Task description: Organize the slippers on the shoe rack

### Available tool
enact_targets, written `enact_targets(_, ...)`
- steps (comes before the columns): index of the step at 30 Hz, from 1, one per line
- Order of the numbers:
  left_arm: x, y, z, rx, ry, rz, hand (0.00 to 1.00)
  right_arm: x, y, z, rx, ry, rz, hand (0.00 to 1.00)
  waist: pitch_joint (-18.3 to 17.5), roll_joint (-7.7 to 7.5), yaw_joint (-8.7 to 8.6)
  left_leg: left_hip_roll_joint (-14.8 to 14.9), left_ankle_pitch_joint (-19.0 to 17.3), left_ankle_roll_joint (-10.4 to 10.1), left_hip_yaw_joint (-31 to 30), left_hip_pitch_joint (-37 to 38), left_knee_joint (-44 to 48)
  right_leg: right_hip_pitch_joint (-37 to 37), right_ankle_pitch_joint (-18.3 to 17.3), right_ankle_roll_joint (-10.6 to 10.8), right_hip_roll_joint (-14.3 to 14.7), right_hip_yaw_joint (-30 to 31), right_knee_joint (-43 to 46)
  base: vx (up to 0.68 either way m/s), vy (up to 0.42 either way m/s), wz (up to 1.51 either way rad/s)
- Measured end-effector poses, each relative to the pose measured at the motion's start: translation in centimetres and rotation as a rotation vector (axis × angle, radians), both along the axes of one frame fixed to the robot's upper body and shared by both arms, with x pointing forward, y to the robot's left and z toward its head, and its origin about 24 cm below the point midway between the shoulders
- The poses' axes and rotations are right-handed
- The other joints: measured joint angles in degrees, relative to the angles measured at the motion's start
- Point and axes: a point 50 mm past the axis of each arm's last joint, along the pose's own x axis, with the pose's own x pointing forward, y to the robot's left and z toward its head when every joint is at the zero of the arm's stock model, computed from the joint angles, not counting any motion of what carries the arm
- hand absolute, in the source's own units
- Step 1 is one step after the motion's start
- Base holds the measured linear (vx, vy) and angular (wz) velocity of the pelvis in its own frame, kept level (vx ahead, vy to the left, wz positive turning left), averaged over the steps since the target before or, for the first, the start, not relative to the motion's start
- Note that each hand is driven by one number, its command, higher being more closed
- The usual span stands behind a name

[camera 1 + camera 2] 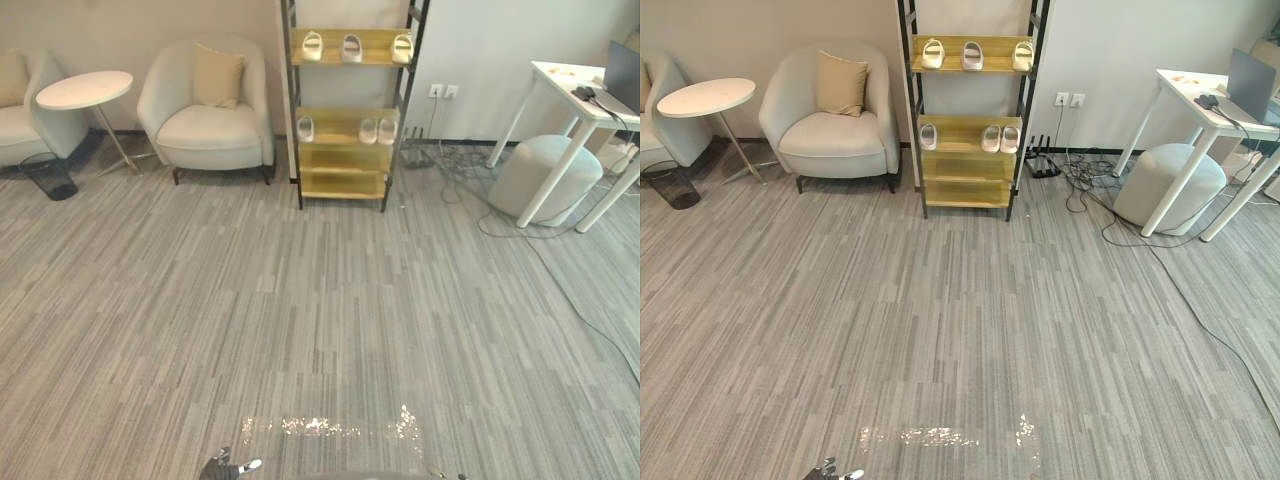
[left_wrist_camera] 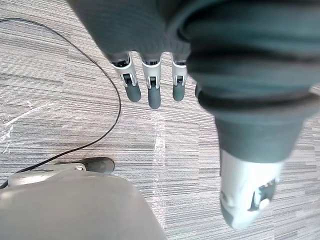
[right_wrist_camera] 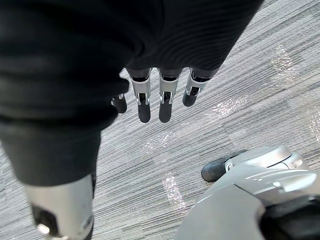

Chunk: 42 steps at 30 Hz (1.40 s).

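Observation:
A tall shoe rack (image 1: pixel 345 185) with yellow shelves and a black frame stands against the far wall. Three pale slippers (image 1: pixel 351 47) sit toe-out along its top shelf. On the middle shelf one slipper (image 1: pixel 305 128) rests at the left and a pair (image 1: pixel 377 130) at the right. The lower shelves are bare. My left hand (image 2: pixel 152 80) hangs over the grey carpet, fingers straight, holding nothing. My right hand (image 3: pixel 165 100) hangs the same way, open, above the carpet. Both hands are far from the rack.
A cream armchair (image 1: pixel 205 110) stands left of the rack, with a round white side table (image 1: pixel 85 90) and a black bin (image 1: pixel 48 175) further left. At the right are a white desk (image 1: pixel 580 100), a round pouf (image 1: pixel 545 175) and floor cables (image 1: pixel 460 170). Grey carpet stretches to the rack.

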Motion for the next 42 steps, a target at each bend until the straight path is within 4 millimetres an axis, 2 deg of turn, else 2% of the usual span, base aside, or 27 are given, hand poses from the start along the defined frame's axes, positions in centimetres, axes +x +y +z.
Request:
enact_targets(5, 0.4, 0.2, 0.1, 0.007, -0.013, -0.009, 0.0, 0.8, 0.3, 0.0, 0.008, -0.021, -0.007, 0.0, 0.8, -0.23, 0.1, 0.2, -0.2, -0.4, 0.8, 1.0, 0.0, 0.8, 0.0, 0.0, 0.2, 0.8, -0.1, 0.0, -0.005, -0.07)
enact_targets(27, 0.5, 0.3, 0.1, 0.018, -0.008, -0.031, 0.0, 1.0, 0.4, 0.0, 0.015, -0.027, -0.021, 0.0, 1.9, -0.89, 0.14, 1.4, -0.7, -1.0, 2.4, 1.8, 0.0, 1.0, 0.3, -0.4, 1.3, 2.2, -0.5, 0.0, -0.006, -0.04)
enact_targets(31, 0.5, 0.3, 0.1, 0.021, -0.008, -0.03, 0.0, 1.0, 0.4, 0.0, 0.015, -0.028, -0.024, 0.0, 1.9, -0.93, 0.06, 1.8, -1.2, -1.7, 2.6, 1.4, 0.4, 0.8, 0.0, -0.8, 1.7, 2.3, -0.4, 0.01, -0.004, -0.01)
enact_targets(33, 0.9, 0.4, 0.2, 0.023, -0.016, -0.031, 0.0, 1.0, 0.4, 0.0, 0.014, -0.029, -0.028, 0.0, 2.0, -0.75, -0.05, 2.2, -2.8, -2.4, 2.7, 0.0, 3.2, 0.7, -0.8, -0.9, 1.9, 2.3, 0.1, 0.04, -0.023, -0.03)
enact_targets(34, 1.2, 0.4, 0.2, 0.025, -0.023, -0.03, 0.0, 1.1, 0.3, 0.0, 0.012, -0.034, -0.027, 0.0, 3.0, -0.37, -0.07, 3.2, -5.6, -3.9, 3.1, -1.8, 8.6, 0.3, -2.3, -2.0, 2.5, 2.3, 2.0, 0.03, -0.022, -0.07)
enact_targets(35, 1.3, 0.5, 0.3, 0.026, -0.027, -0.03, 0.0, 1.1, 0.3, 0.1, 0.012, -0.036, -0.03, 0.0, 3.4, -0.28, -0.08, 3.9, -6.9, -5.3, 3.5, -3.0, 12.0, -0.1, -3.4, -2.5, 2.8, 2.4, 3.1, 0.04, -0.02, -0.08)
enact_targets(36, 1.4, 0.8, 0.4, 0.032, -0.034, -0.024, 0.0, 1.4, 0.4, 0.1, 0.015, -0.043, -0.032, 0.0, 4.1, -0.95, -0.07, 4.1, -7.3, -6.1, 4.2, -5.0, 17.6, -0.1, -4.4, -3.1, 2.7, 2.5, 4.7, 0.03, -0.058, -0.15)
enact_targets(37, 2.0, 1.0, 0.6, 0.036, -0.064, 0.007, 0.0, 1.6, 0.5, 0.1, 0.018, -0.049, -0.032, 0.0, 5.3, -1.18, -0.05, 4.8, -7.0, -6.4, 5.1, -9.4, 28.9, -0.3, -6.1, -3.7, 2.5, 3.3, 7.3, 0.04, -0.067, -0.29)
enact_targets(38, 2.0, 0.8, 0.7, 0.027, -0.083, 0.047, 0.0, 1.7, 0.5, 0.1, 0.018, -0.054, -0.034, 0.0, 5.5, -1.09, 0.23, 5.6, -6.3, -6.6, 5.8, -11.7, 35.5, -0.2, -7.4, -3.9, 2.6, 4.2, 9.2, 0.09, -0.093, -0.38)
enact_targets(39, 1.9, 0.8, 0.7, 0.023, -0.091, 0.077, 0.0, 1.8, 0.3, 0.2, 0.011, -0.061, -0.034, 0.0, 5.9, -0.88, 0.29, 6.1, -5.6, -5.7, 6.0, -14.1, 40.8, 0.0, -8.7, -4.4, 2.6, 4.9, 10.7, 0.15, -0.065, -0.36)
enact_targets(40, 1.6, 0.5, 0.7, 0.014, -0.1, 0.105, 0.0, 2.3, 0.1, 0.4, 0.001, -0.084, -0.032, 0.0, 5.8, 0.11, 0.14, 7.4, -7.3, -3.8, 7.1, -17.3, 47.3, 0.2, -10.2, -5.1, 2.6, 5.4, 12.2, 0.22, -0.054, -0.26)
enact_targets(42, 1.7, 0.4, 0.8, 0.008, -0.115, 0.126, 0.0, 2.3, -0.2, 0.5, -0.006, -0.081, -0.042, 0.0, 6.1, 0.54, 0.17, 7.1, -9.1, -3.5, 7.3, -20.5, 47.8, 1.0, -11.2, -5.3, 1.7, 6.6, 12.8, 0.21, 0.01, -0.25)
